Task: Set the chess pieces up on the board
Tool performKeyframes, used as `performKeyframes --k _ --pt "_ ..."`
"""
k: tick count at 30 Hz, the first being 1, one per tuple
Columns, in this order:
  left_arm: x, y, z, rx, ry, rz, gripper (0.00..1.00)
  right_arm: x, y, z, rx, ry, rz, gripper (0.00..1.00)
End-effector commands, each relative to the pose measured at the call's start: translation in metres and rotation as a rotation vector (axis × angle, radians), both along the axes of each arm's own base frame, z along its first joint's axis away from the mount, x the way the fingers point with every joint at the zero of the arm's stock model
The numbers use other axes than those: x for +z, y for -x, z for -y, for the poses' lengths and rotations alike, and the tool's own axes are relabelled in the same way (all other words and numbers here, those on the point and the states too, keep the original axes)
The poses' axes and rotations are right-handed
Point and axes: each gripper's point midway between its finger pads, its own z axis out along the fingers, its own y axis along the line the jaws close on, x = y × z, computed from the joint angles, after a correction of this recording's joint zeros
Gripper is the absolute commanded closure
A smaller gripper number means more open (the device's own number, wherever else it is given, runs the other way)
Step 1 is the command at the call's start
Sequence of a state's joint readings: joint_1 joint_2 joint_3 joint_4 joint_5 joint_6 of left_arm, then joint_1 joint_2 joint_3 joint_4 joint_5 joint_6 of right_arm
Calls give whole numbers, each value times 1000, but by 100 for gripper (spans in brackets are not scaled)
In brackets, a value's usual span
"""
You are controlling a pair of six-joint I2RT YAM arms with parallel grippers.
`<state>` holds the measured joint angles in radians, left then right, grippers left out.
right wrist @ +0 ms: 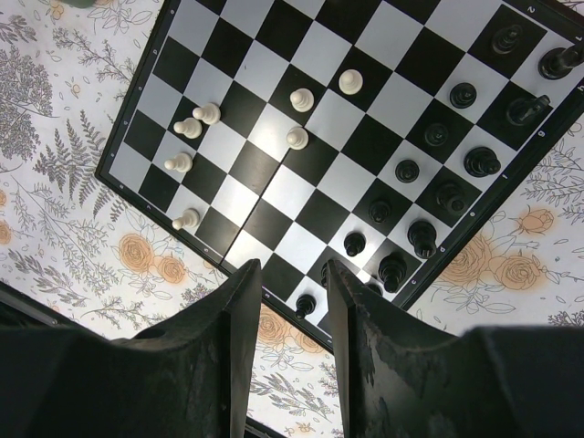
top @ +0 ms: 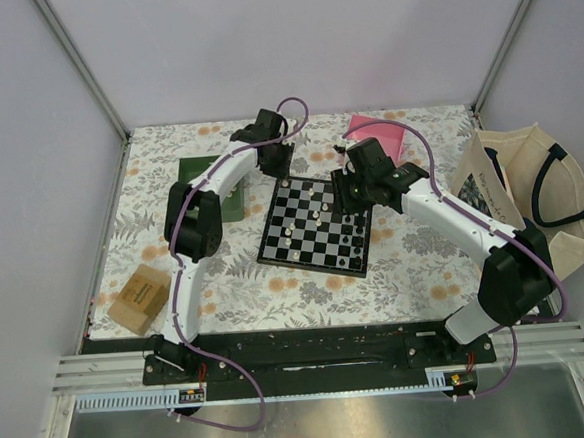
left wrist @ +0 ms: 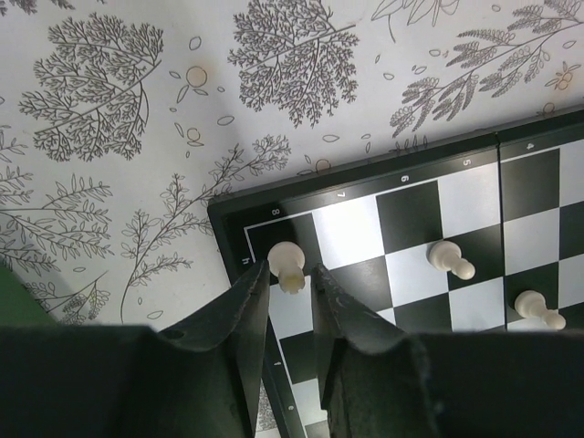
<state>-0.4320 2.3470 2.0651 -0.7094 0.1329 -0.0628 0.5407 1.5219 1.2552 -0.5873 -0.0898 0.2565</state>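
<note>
Pale-walled enclosure, with a floral-printed surface (top: 415, 260) carrying a flat square black-and-white checkered board (top: 315, 224) near the middle. On the board: small cream-white chess pieces (right wrist: 301, 100) loosely scattered over one half, small black chess pieces (right wrist: 482, 161) lined along the opposite side.

Left gripper (left wrist: 292, 274) down at the board's far-left corner, dark fingers (left wrist: 251, 310) straddling one cream-white piece (left wrist: 288, 266) on the corner square by the rim. Narrow gap between the jaws, about as wide as the piece; cannot tell whether clamped on it or just clear of it. Piece seemingly upright, long axis pointing up toward the wrist camera, sitting directly between the fingertips rather than beside them.

Right gripper (right wrist: 287, 274) hovering above the board's right side by the black pieces, jaws apart with nothing between them.

Judged as the picking up of a white pawn. Coming move probably a matter of closing on the piece and carrying it off the board to the green tray. Left gripper clearly the nearer one for the white side, right gripper for the black.
</note>
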Motion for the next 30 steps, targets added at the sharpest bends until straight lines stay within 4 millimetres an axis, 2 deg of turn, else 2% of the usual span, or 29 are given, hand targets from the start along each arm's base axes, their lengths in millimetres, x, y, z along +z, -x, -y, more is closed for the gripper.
performKeyframes --k 1,3,7,8,10,11,13,15,17,20,22,27,30 --pt "25 -15 15 -7 60 68 69 3 -8 0 -9 -10 28 57" --pt "30 -15 17 -11 71 77 68 2 -8 0 -7 -9 27 56" --pt "52 -17 15 5 91 126 58 4 -8 0 -9 -11 27 56" --pt "62 -18 14 11 99 156 57 4 -8 0 -9 -10 26 56" --pt "88 -19 7 44 106 232 46 3 -9 2 -14 -7 26 56" --pt "96 -19 2 58 104 266 44 3 -9 1 -12 -7 26 56" --pt "119 -20 -16 111 93 337 37 4 -9 1 -12 -8 27 56" --pt "142 -19 -36 164 111 389 26 4 -10 0 -11 -10 26 56" --pt "156 -17 -58 221 135 411 23 2 -10 -1 -11 -10 20 56" --pt "181 -15 -89 309 197 467 1 2 -11 -2 -9 -12 19 55" --pt "181 -17 -114 377 201 458 1 1 -11 -3 -7 -11 14 55" --pt "157 -20 -180 604 113 400 1 1 -12 -2 -9 -9 15 55" --pt "143 -19 -206 704 108 360 1 0 -12 -3 -7 -10 12 55"
